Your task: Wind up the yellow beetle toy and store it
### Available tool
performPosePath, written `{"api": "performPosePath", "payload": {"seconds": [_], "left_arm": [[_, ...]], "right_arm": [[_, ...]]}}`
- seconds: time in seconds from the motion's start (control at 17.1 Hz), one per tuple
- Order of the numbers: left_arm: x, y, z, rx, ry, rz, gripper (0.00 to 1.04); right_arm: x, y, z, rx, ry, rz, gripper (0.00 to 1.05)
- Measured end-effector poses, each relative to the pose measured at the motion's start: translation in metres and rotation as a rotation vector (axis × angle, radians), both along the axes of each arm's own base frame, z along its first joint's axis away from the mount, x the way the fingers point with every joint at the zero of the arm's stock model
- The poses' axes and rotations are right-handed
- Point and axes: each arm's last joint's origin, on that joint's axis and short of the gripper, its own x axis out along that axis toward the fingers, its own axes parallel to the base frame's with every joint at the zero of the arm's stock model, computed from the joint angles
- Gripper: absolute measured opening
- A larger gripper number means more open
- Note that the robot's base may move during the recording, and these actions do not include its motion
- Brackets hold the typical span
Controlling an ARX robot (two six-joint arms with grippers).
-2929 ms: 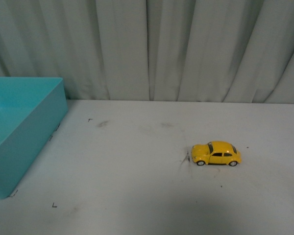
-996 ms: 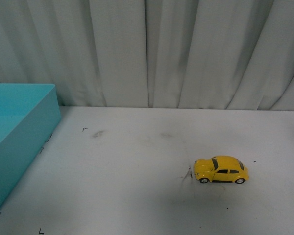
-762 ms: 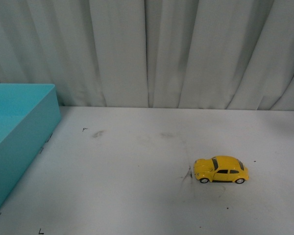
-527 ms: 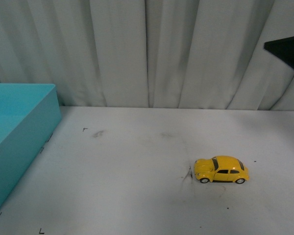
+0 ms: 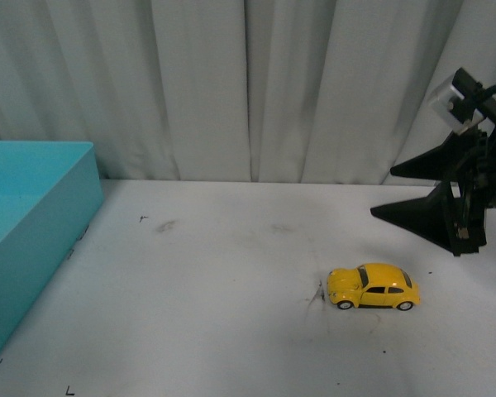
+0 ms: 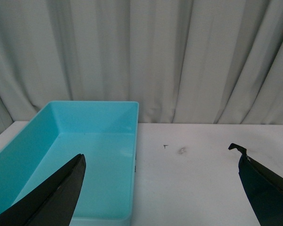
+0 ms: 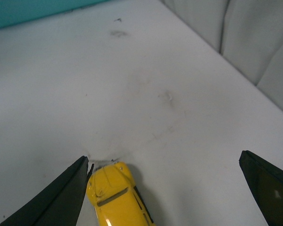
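Hovering right of beetle (image 5: 372, 286), right gripper (image 5: 383, 193), jaws wide to straddle it; left gripper (image 6: 156, 153) also wide, facing bin (image 6: 92, 117) at left for storage.

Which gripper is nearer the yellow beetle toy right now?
Right. The right gripper hangs open close above the yellow beetle toy, slightly to its right, and its wrist view shows the toy beside one jaw. The left gripper is open beside the teal bin, with no toy in its view.
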Motion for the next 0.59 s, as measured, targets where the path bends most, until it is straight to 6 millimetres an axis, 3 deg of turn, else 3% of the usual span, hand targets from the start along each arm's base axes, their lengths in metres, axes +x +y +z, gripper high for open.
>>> {"api": "performPosePath", "payload": {"seconds": [0.18,0.59], "left_arm": [[0.0,0.0,0.0,0.0,0.0,0.0,0.98],[0.0,0.0,0.0,0.0,0.0,0.0,0.98]], "right_arm": [[0.006,0.003,-0.022,-0.079,0.023,0.159,0.98],[0.01,0.013,-0.049,-0.247,0.106,0.357,0.98]]}}
